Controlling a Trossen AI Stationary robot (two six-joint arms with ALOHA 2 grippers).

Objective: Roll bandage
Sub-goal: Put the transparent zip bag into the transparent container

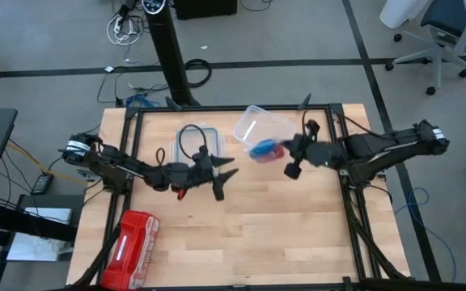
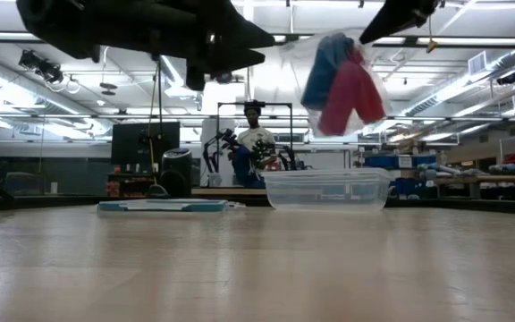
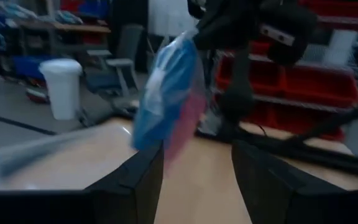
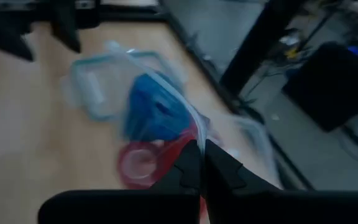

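The blue bandage [image 4: 154, 115] sits with a red-pink roll [image 4: 143, 163] inside a clear plastic bag [image 2: 342, 76]. The bag hangs in the air above the clear container [image 2: 326, 190]. My right gripper [image 4: 201, 167] is shut on the bag's top; in the high view it [image 1: 283, 151] is over the table's far middle. My left gripper [image 1: 228, 181] is open and empty, left of the bag, with its fingers pointing toward the bag [image 3: 166, 93]. My right gripper pinches the bag's clear plastic [image 4: 191, 134] at its upper edge between its two shut fingers. The bag is lifted clear of the table and hangs below the fingers, with the blue bandage and the red-pink roll low inside it [image 2: 338, 89].
A clear lid with a teal rim [image 1: 196, 141] lies flat at the far middle-left. The open clear container [image 1: 263, 123] stands at the far middle. A red zip pouch [image 1: 132, 240] lies near the front left corner.
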